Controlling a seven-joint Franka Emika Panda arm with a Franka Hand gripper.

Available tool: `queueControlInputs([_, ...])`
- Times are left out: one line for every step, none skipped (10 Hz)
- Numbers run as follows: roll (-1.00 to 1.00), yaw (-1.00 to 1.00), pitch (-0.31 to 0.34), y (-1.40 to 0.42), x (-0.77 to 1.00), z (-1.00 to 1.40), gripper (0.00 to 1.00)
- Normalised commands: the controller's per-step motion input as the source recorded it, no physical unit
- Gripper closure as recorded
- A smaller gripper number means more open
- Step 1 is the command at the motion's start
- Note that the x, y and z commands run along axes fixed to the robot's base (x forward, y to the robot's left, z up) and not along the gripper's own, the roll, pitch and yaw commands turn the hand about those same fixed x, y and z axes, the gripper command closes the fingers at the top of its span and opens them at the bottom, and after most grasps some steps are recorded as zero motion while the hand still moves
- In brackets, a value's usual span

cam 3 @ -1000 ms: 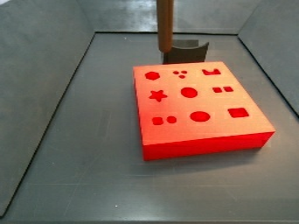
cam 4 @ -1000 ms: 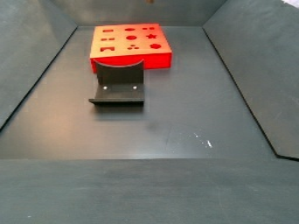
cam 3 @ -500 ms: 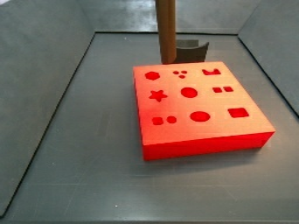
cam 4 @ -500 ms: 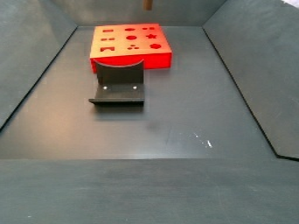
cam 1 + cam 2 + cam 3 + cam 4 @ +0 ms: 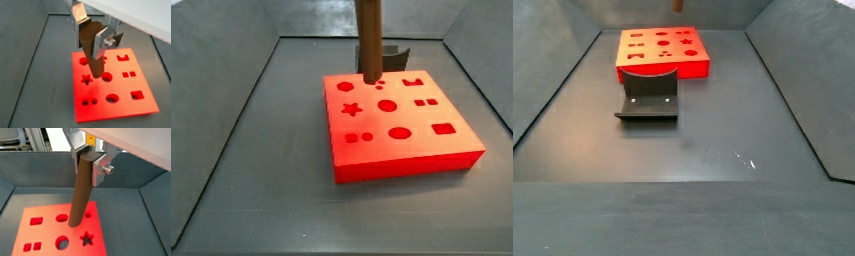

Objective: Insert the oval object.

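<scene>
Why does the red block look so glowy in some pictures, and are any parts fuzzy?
In both wrist views the red block looks bright, almost glowing, and the fingers holding the oval object are a bit soft. In a side view the block is evenly lit; in the far side view it is small and a pale glare spot marks the floor.

The end effector point(image 5: 93, 30) has silver fingers point(image 5: 100, 39) gripping the brown oval object point(image 5: 91, 52); the holed block point(image 5: 398, 125) is bright red, the fixture point(image 5: 648, 98) dark, the bench point(image 5: 700, 140) grey
</scene>
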Motion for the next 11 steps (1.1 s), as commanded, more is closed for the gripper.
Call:
queueControlInputs([0.11,-0.02,0.237,-0.36,0.72,0.0,1.0])
queueControlInputs([0.13,-0.1,0.246,-0.35,0.61,0.0,1.0])
queueControlInputs([0.13,-0.24,0.213,-0.31,0.48,0.0,1.0])
queueControlInputs([0.15,-0.43,0.173,-0.24,0.3,-0.01,1.0])
queueControlInputs([0.14,-0.71,0.134,-0.15,0.0,-0.06,1.0])
queueControlInputs([0.16,-0.89,0.153,-0.08,-0.12,-0.14,1.0])
queueControlInputs([0.13,-0.85,0.076,-0.06,0.0,-0.11,1.0])
queueControlInputs([0.03,-0.84,0.04,0.0,0.09,-0.19,1.0])
queueControlInputs([0.02,-0.86,0.103,-0.07,0.0,-0.22,1.0])
queueControlInputs([0.01,-0.53,0.066,-0.04,0.03,-0.1,1.0])
queueControlInputs([0.0,0.0,0.0,0.0,-0.02,0.0,1.0])
